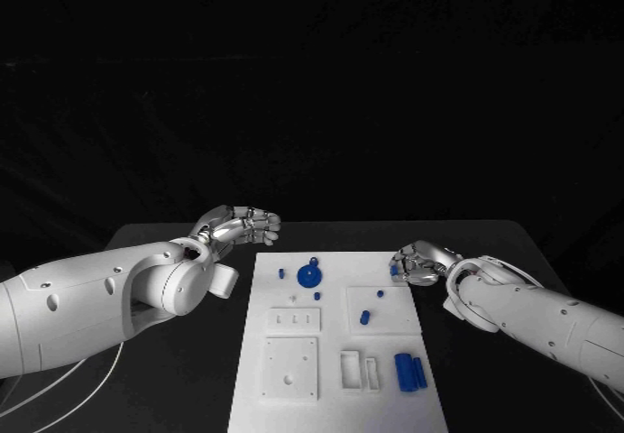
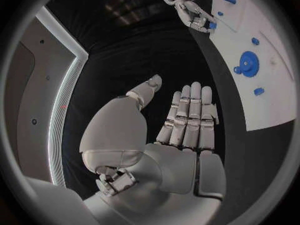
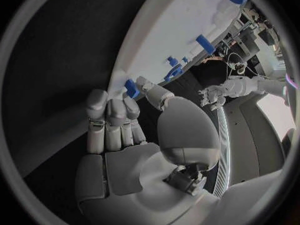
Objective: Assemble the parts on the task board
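While the white task board (image 1: 332, 397) lay in the middle of the black table (image 1: 143, 236), the right hand (image 1: 420, 262) sat at the board's far right corner, its fingers (image 3: 107, 116) curled close together and its thumb not yet closed on a small blue part (image 3: 131, 88) right at the board's edge. The left hand (image 1: 242, 225) hung over the table just beyond the board's far left corner, apart from it, holding nothing; in the left wrist view its fingers (image 2: 190, 116) lay straight side by side, the thumb set apart. On the board, a blue gear (image 1: 309, 275) lay near the far end, a small blue peg (image 1: 365, 317) stood on a raised white block to its right, and two long blue pieces (image 1: 409, 372) lay side by side near the right edge, closer to the robot.
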Controlling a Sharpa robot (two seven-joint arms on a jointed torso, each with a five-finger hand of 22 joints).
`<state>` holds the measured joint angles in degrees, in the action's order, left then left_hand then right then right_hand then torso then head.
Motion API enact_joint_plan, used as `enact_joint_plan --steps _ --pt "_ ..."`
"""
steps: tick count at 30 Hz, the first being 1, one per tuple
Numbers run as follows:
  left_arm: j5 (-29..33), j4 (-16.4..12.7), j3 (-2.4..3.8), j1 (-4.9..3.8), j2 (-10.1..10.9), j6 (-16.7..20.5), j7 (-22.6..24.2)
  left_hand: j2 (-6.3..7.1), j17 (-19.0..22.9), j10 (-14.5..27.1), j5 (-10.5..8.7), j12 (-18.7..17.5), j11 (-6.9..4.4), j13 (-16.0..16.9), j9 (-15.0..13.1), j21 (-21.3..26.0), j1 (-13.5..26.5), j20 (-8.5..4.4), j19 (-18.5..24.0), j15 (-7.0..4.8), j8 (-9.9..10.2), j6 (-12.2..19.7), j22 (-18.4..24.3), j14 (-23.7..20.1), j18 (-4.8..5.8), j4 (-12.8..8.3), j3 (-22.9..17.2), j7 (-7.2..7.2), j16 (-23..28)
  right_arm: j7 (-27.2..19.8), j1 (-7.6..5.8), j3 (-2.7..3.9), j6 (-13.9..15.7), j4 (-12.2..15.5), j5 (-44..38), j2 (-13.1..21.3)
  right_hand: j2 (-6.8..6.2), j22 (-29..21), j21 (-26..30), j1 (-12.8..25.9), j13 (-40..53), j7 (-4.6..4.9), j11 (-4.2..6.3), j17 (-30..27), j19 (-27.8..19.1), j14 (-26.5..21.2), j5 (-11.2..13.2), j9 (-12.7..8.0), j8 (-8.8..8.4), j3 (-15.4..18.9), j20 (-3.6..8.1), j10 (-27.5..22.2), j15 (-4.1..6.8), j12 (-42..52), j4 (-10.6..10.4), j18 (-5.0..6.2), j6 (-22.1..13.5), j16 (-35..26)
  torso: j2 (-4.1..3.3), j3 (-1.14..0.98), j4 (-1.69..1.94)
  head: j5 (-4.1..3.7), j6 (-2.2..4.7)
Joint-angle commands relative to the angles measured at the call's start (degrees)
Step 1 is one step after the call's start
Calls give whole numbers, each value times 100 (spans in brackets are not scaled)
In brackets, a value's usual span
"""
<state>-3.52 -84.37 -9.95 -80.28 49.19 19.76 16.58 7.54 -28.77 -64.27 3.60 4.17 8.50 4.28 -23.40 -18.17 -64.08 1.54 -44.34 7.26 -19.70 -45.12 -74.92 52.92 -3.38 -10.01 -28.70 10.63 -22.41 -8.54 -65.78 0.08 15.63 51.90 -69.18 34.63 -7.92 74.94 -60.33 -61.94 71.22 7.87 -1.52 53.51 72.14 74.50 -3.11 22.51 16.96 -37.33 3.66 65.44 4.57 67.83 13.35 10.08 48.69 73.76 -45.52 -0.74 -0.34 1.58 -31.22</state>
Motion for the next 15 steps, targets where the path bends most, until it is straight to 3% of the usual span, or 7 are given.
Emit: enact_joint_plan --steps 1,8,15 --pt "-21 -4 3 -7 -12 -83 48 4 -9 -27 8 -23 29 -9 10 -34 15 13 40 19 36 -18 -127 32 -54 -32 -15 9 20 -25 4 0 -26 8 -38 -1 6 93 -22 -43 5 9 2 11 10 5 23 13 43 -45 15 45 18 28 10 492 57 -21 4 -1 -5 2 -6" --pt "-21 -2 3 -7 -13 -84 44 2 -10 -27 8 -23 29 -9 10 -35 18 13 40 19 37 -18 -127 32 -54 -32 -16 9 21 -18 4 0 -21 8 -76 3 90 90 -30 -85 5 -4 13 28 5 0 30 79 184 -236 25 53 28 36 -2 492 311 -20 5 -6 -1 -1 -7" --pt "-22 -3 3 -7 -13 -89 37 1 -12 -27 8 -24 30 -9 10 -35 19 13 41 19 37 -18 -127 32 -54 -32 -17 9 23 -22 4 0 -11 9 -137 0 134 94 -50 -72 0 -76 80 41 3 -2 30 135 298 -371 25 54 89 35 6 492 530 -23 5 -9 -4 1 -8"
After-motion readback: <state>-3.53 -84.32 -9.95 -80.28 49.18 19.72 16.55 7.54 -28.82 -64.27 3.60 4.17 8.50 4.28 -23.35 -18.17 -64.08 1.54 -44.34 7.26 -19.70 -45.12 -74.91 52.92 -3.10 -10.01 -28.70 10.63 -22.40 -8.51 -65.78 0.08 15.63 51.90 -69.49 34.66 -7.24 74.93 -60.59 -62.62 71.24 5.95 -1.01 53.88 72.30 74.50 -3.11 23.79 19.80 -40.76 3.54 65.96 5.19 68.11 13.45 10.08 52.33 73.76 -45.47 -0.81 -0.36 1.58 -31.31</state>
